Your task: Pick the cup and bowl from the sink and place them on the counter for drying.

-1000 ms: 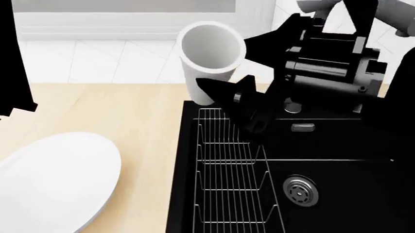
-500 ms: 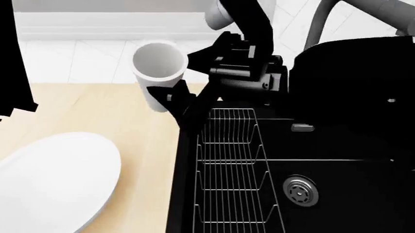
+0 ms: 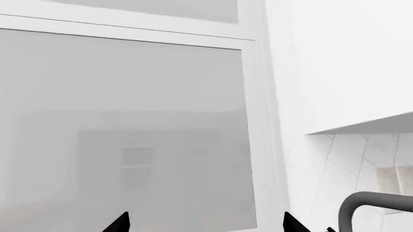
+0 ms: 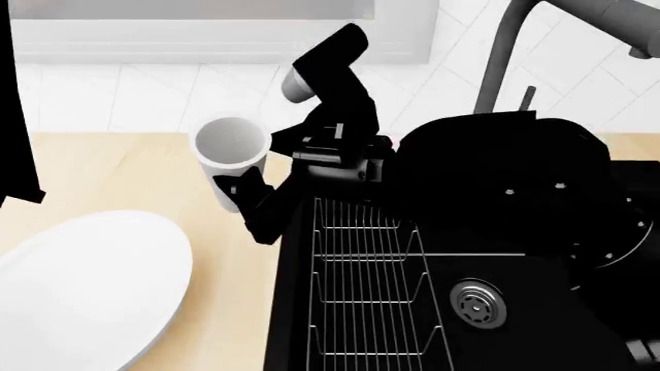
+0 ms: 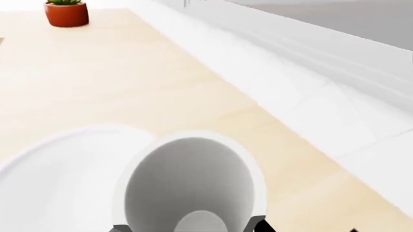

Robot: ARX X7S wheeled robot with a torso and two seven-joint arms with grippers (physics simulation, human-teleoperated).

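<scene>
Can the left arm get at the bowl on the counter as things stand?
Probably yes. The bowl lies open on the counter with nothing over it, though the left hand is raised, facing the window.

White cup [image 4: 229, 151], plain, greyish shading inside. Bowl [image 4: 83, 286] showing plain white too. Counter [image 4: 124, 174] looking light beige with faint wood grain. Sink [image 4: 536, 309] black, silver drain ring. Wire rack [image 4: 366, 286] showing thin grey metal lines. Tap [image 4: 505, 54] grey. Right end effector [image 4: 247, 202] black, arm black with a grey joint. Wall tiles [image 4: 124, 97] white with pale diagonal lines. Terracotta-red pot [image 5: 66, 13] carrying a green plant.
</scene>
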